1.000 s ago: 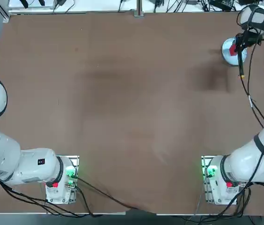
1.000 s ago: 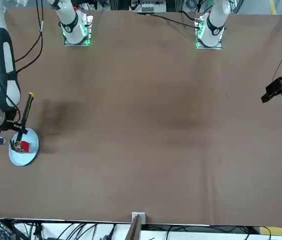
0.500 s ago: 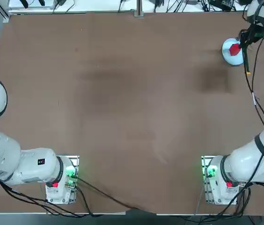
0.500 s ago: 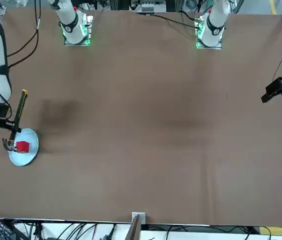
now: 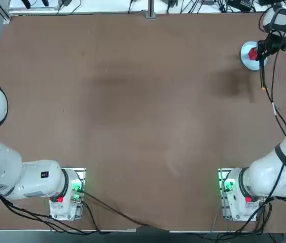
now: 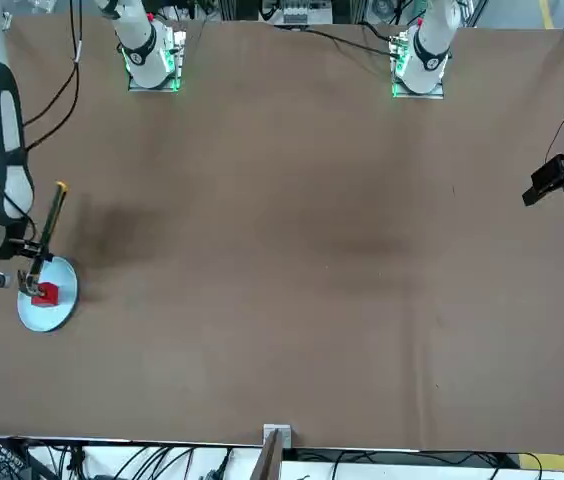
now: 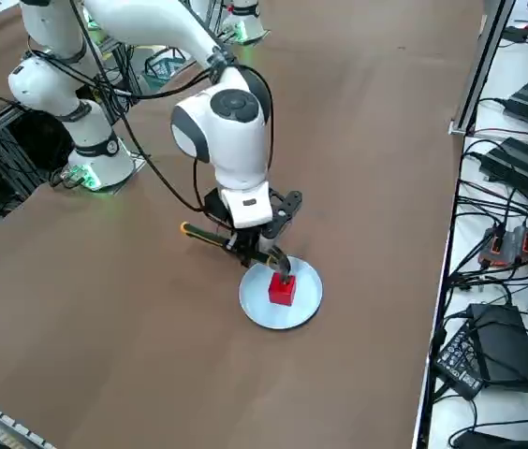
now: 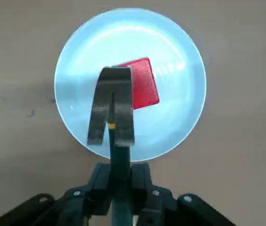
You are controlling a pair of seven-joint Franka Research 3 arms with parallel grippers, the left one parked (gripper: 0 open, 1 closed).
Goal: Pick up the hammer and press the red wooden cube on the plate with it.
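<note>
The right gripper (image 8: 120, 174) of a two-armed robot grips a hammer (image 8: 120, 188) over a small plate (image 8: 175, 125) at the far right of a broad brown table (image 5: 148, 121), seen from the robot's own side. The gripper's two dark fingers are closed on the slim, dark green handle, one on either side, with no slack that I can see between them and the tool. The handle slopes: its orange-yellow tip (image 6: 62, 186) is raised on the side toward the robot's bases, while the metal head (image 8: 116, 106), with its forked claw, is down at the lower end, above the plate.

A bright red wooden cube (image 8: 145, 84) sits on the pale blue-white plate, inside the rim. In the right wrist view the hammer head covers one edge of the cube, and from the robot's right side it appears right at the block's top. Whether metal and wood actually touch, I cannot tell from here. The plate lies flat on the tabletop, its pale surface showing around the block.

Above it all, the white-and-black right arm (image 7: 231, 131) bends down over the table, with black cables (image 7: 152, 166) looping along it. Beyond the table's edge, black boxes (image 7: 506, 348) and tangled wires crowd a white surface (image 7: 512, 426).
</note>
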